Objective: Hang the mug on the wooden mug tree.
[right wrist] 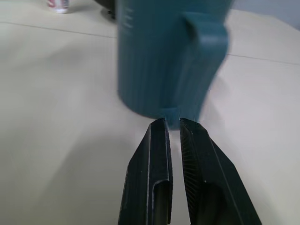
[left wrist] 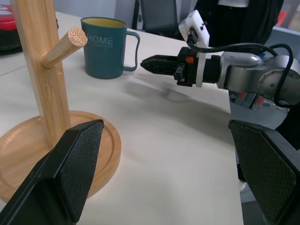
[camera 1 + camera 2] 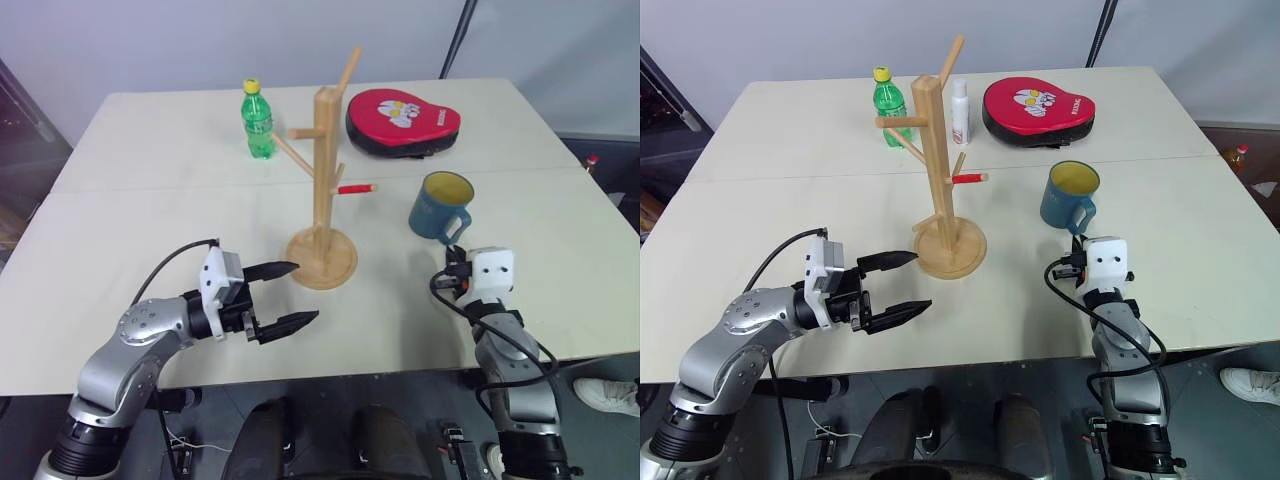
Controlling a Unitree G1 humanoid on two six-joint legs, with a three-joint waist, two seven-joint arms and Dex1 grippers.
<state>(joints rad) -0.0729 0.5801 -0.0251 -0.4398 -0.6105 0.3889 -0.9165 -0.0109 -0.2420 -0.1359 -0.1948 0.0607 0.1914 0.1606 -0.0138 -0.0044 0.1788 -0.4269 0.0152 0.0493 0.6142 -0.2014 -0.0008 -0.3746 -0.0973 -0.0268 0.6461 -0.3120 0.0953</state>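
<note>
The teal-blue mug [image 3: 438, 208] with a yellow inside stands upright on the table, right of the wooden mug tree [image 3: 325, 160], its handle turned toward me. My right gripper [image 1: 173, 123] lies level just in front of the handle's lower end, its fingers drawn together with only a slim gap and nothing between them. From the left wrist view its tip [image 2: 145, 62] sits just short of the handle. My left gripper [image 3: 295, 295] stands open beside the tree's round base [image 3: 322, 262], pointing right, empty.
A green plastic bottle [image 3: 258, 120] stands behind the tree to the left, a white bottle [image 3: 960, 110] behind it, and a red padded case [image 3: 403, 120] at the back right. The table's front edge [image 3: 330, 372] runs just below both grippers.
</note>
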